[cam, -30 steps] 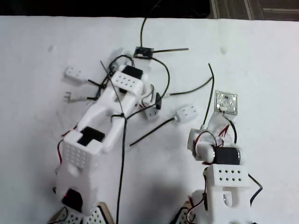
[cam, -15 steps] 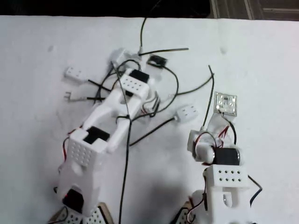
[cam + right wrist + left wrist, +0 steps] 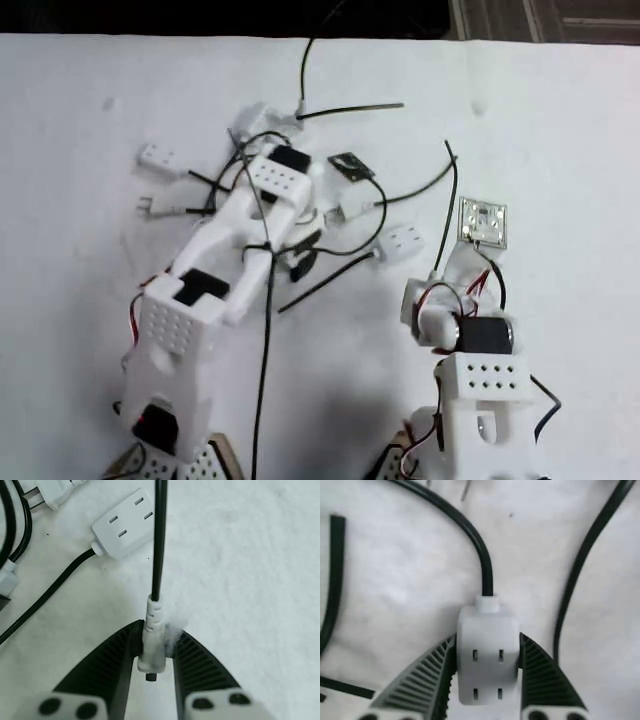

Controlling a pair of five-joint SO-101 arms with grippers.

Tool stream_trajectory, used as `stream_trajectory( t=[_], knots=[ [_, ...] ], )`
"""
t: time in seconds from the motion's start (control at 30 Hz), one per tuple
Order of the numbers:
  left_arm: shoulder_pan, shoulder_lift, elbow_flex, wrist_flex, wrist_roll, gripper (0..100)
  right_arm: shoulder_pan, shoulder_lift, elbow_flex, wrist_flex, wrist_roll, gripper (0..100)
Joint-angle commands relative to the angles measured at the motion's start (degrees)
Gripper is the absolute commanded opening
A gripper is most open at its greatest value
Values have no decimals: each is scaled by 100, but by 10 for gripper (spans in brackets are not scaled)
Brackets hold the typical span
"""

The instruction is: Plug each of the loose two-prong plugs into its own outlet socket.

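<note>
My left gripper point(image 3: 487, 647) is shut on a white outlet socket point(image 3: 486, 655) with a black cord point(image 3: 470, 530) running away from it. In the high view this arm point(image 3: 240, 225) lies stretched over a tangle of cords at the table's middle. My right gripper point(image 3: 154, 635) is shut on a white plug point(image 3: 152, 645) whose black cord point(image 3: 159, 535) leads straight off. Just beyond it lies a second white outlet socket point(image 3: 125, 524) point(image 3: 400, 242), faces up. A loose two-prong plug point(image 3: 150, 207) and another socket point(image 3: 160, 157) lie at the far left.
The left arm's small black camera board is held above the cords behind the middle. Another white plug point(image 3: 355, 210) point(image 3: 50, 492) sits beside it. A white block point(image 3: 250, 118) lies near the back. The table's right side and front middle are bare white cloth point(image 3: 560, 150).
The left arm has swung right, then drawn back a little, dragging the cords along. The small black camera board has moved with that arm from the back toward the middle. The right arm has kept still.
</note>
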Motion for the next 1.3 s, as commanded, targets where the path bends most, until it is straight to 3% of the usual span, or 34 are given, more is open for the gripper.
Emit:
stream_trajectory(
  t=[0.0,0.23,0.6,0.73,0.97,1.27],
  knots=[
    [-426,-92,-158,88,-897,24,57,-101,-53,-66,-26,17],
    [-567,-347,-158,492,-1116,122,48,-101,-53,-66,-26,17],
    [-787,-2009,-132,1354,-914,133,13,-101,-53,-66,-26,17],
    [-910,-2246,404,1037,-888,186,13,-101,-53,-66,-26,17],
    [-910,-2299,2022,-360,-888,188,22,-101,-53,-66,-26,17],
    [-892,-2264,2084,-466,-879,185,22,-101,-53,-66,-26,17]
  ],
)
